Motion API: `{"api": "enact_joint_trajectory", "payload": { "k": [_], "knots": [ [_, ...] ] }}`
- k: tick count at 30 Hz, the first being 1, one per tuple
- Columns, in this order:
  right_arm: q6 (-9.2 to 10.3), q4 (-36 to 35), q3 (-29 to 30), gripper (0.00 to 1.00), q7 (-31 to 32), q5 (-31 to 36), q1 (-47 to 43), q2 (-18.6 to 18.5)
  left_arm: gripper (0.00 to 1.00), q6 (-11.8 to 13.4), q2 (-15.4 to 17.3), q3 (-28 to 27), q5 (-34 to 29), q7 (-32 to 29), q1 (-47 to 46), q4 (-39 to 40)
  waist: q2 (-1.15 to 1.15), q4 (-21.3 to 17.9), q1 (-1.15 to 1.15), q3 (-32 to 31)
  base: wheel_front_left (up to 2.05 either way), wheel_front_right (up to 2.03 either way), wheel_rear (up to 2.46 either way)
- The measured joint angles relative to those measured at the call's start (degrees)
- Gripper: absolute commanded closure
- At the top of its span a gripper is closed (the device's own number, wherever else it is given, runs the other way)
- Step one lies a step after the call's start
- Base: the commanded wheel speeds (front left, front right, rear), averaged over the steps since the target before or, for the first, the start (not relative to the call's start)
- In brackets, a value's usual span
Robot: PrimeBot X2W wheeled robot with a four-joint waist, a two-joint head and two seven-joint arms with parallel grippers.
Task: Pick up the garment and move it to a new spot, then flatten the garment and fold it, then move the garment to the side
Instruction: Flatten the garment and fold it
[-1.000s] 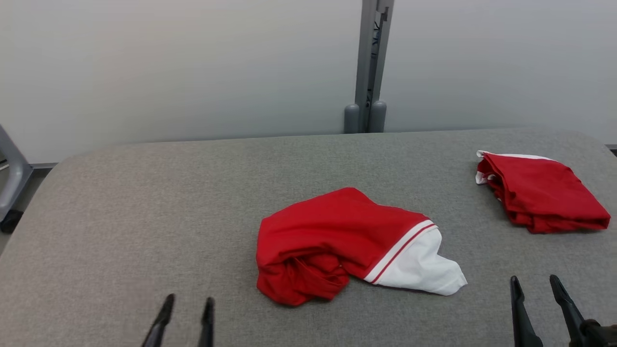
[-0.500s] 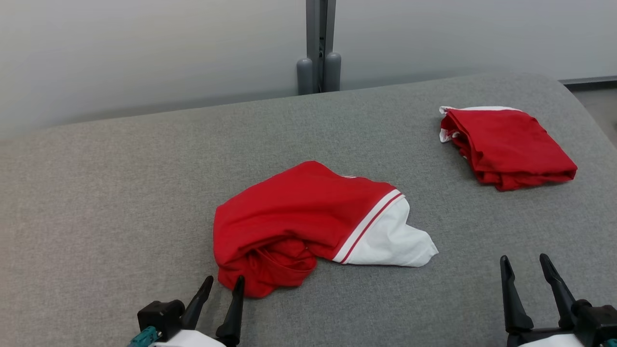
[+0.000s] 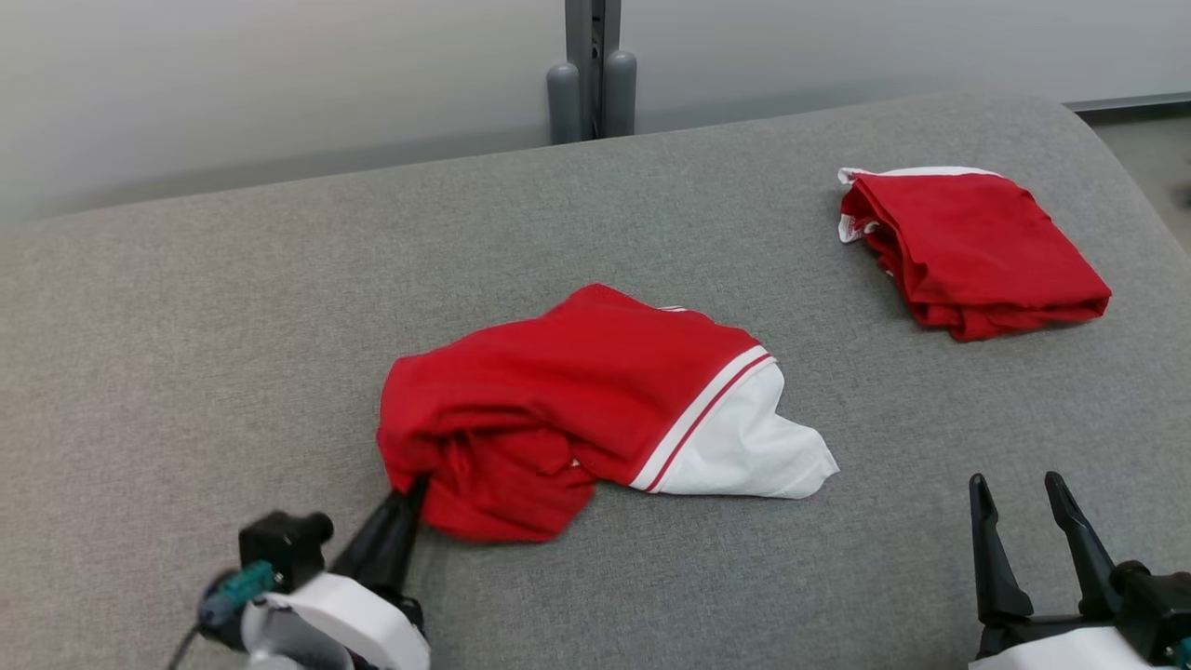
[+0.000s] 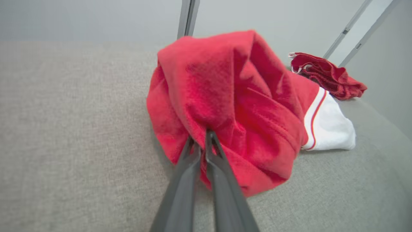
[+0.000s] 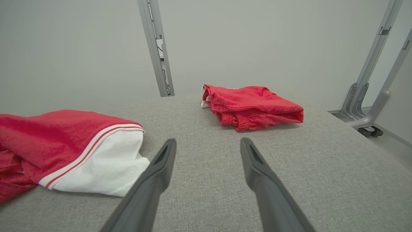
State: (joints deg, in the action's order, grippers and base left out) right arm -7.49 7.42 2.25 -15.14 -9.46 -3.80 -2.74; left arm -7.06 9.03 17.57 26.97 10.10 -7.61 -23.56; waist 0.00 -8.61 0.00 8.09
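Note:
A crumpled red garment with a white, red-striped end lies mid-table; it also appears in the left wrist view and at the left of the right wrist view. My left gripper is shut on the garment's near-left red edge, the two fingers pinching a fold of cloth. My right gripper stands open at the lower right, a short way right of the white end, its jaws spread with nothing between them.
A second red garment, folded, lies at the far right of the grey padded table; it sits ahead of my right gripper. A grey post stands behind the table's far edge. The table's right edge curves down near the folded garment.
The head camera has shifted. My left gripper went forward to the garment's near-left edge and shut on it, bunching the cloth. The right gripper stays open.

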Motion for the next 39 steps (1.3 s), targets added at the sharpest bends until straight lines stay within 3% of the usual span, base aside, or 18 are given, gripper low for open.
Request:
{"api": "enact_joint_trajectory", "payload": {
  "k": [6,13,18,22,24,25,26,27,35,38,39],
  "knots": [
    [0.00,0.83,-0.08,0.00,0.01,-0.90,-0.69,-0.01,1.00,1.16,9.68,0.97,-3.92,-12.58,1.02,21.38,0.00,1.24,0.00,-1.56,0.00,0.00,0.00],
    [0.00,1.08,-0.92,0.00,0.01,-1.64,-0.31,0.01,1.00,0.91,18.37,0.85,-0.90,-29.37,1.66,40.65,0.00,1.04,0.00,-1.98,0.00,0.00,0.00],
    [0.00,1.21,-0.98,0.00,0.01,-2.01,-0.09,0.01,1.00,-0.02,24.86,0.92,6.66,-37.41,0.96,41.86,0.00,0.46,0.00,-0.76,0.00,0.00,0.00],
    [0.00,2.00,-1.56,0.00,0.00,-2.01,0.91,-0.01,1.00,-0.21,26.91,-0.22,9.11,-35.99,-4.89,33.87,0.00,0.28,0.00,0.86,0.00,0.00,0.00],
    [0.00,2.23,-2.07,0.00,0.01,-2.01,1.32,-0.02,0.82,-0.36,27.32,-0.07,8.66,-34.90,-6.33,30.80,0.00,0.21,0.00,1.36,0.00,0.00,0.00],
    [0.00,2.36,-2.88,0.00,0.01,-2.03,2.39,0.02,0.64,-0.40,28.32,0.80,7.34,-32.10,-8.66,24.74,0.00,-0.04,0.00,2.43,0.00,0.00,0.00],
    [0.00,2.33,-3.10,0.00,0.00,-2.10,2.99,0.01,0.18,-0.40,28.21,0.90,7.00,-30.38,-9.66,21.63,0.00,-0.20,0.00,2.97,0.00,0.00,0.00],
    [0.00,2.35,-3.22,0.00,0.00,-2.27,3.47,0.02,0.00,-0.40,28.04,1.48,6.61,-28.49,-10.64,18.82,0.00,-0.37,0.00,3.52,0.00,0.00,0.00],
    [0.00,3.05,-2.52,0.00,0.01,-2.59,3.35,0.02,0.00,-0.29,25.33,3.90,3.93,-13.97,-12.45,5.57,0.00,-0.86,0.00,5.08,0.00,0.00,0.00],
    [0.00,3.11,-1.63,0.00,0.01,-2.47,2.99,0.03,0.00,1.32,24.40,3.59,3.68,-11.50,-11.17,5.78,0.00,-0.70,0.00,4.44,0.00,0.00,0.00],
    [0.00,3.15,-0.80,0.00,0.01,-2.09,2.19,-0.04,0.00,3.69,23.56,3.20,3.39,-9.87,-8.08,7.57,0.00,-0.37,0.00,3.55,0.00,0.00,0.00]
  ]
}}
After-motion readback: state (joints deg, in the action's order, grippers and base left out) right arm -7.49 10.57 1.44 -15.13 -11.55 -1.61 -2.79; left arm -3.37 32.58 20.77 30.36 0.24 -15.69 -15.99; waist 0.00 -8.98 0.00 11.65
